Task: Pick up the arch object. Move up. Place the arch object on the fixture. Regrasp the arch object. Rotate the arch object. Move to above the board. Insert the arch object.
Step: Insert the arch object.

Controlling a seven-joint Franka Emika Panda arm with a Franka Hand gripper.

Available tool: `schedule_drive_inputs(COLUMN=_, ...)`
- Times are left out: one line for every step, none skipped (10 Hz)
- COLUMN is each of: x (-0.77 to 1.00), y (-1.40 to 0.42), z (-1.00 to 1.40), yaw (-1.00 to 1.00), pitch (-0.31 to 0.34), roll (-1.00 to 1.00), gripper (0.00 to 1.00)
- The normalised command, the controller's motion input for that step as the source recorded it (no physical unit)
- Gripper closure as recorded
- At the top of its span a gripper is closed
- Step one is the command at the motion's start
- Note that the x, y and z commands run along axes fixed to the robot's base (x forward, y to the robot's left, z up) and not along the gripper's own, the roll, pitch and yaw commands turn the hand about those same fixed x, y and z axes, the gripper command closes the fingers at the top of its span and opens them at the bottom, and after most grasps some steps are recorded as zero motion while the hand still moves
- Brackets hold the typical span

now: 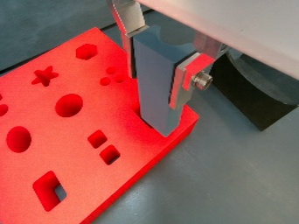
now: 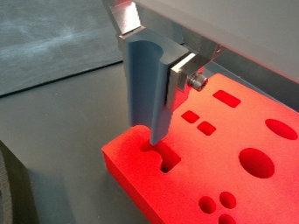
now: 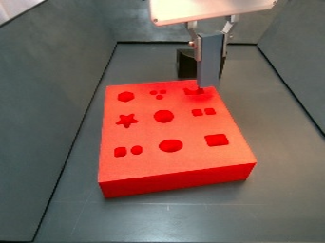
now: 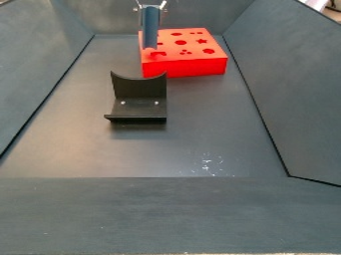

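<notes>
Insertion is the stage we judge the task to have reached. We see the two-finger gripper [image 1: 158, 54] with flat silver plate fingers [image 1: 187, 79] clamped on the arch object [image 2: 145, 83], a small slate grey-blue oblong block, held upright on its long axis. Its lower end hovers just above the board [image 1: 70, 140], a large bright red foam-like slab pierced with star, circle, oval, square and hexagon holes.

In a wrist view the block's tip sits at the notched arch-shaped hole [image 2: 166, 156] near one corner of the board, but has not yet entered it; all of the block stands above the red surface. In a side view the gripper [image 3: 210, 52] hangs over the board's far edge, at about one o'clock from the board's centre.

The fixture [image 4: 136, 98], a dark L-shaped bracket on a base plate, stands bare on the grey floor, well apart from the board [image 4: 200, 62], at about seven o'clock from it in the other side view.

We judge pickup, fixture placement, regrasp, rotation and travel done. Left: pressing the block fully down and releasing.
</notes>
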Motion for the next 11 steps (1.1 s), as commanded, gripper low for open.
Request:
schedule_drive_inputs(x=-0.02, y=0.00, z=-0.19, yaw=0.00, pitch=0.000, roll=0.33, gripper=1.00)
schedule_drive_inputs(x=0.00, y=0.00, z=-0.25, yaw=0.00, pitch=0.000, roll=0.13, gripper=1.00)
schedule_drive_inputs(x=0.00, y=0.00, z=0.00, yaw=0.00, pitch=-0.011, roll=0.00, gripper=1.00)
schedule_drive_inputs(x=-0.01, y=-0.16, z=-0.14, yaw=0.00, pitch=-0.033, roll=0.21, gripper=1.00)
schedule_drive_inputs(x=-0.02, y=-0.20, z=-0.13, yaw=0.00, pitch=-0.030, roll=0.25, gripper=1.00)
schedule_drive_inputs(x=0.00, y=0.00, z=0.00, yaw=0.01, pitch=0.000, roll=0.00, gripper=1.00)
schedule_drive_inputs(x=0.00, y=0.00, z=-0.11, yaw=0.00, pitch=-0.003, roll=0.00, gripper=1.00)
schedule_drive_inputs(x=-0.05, y=0.01, z=-0.16, yaw=-0.05, pitch=0.000, roll=0.15, gripper=1.00)
schedule_drive_inputs(x=-0.10, y=0.02, z=-0.09, yaw=-0.14, pitch=0.000, roll=0.08, gripper=1.00)
schedule_drive_inputs(x=0.00, y=0.00, z=0.00, yaw=0.00, pitch=0.000, roll=0.00, gripper=1.00)
schedule_drive_inputs(x=-0.02, y=0.13, z=-0.03, yaw=0.00, pitch=0.000, roll=-0.01, gripper=1.00)
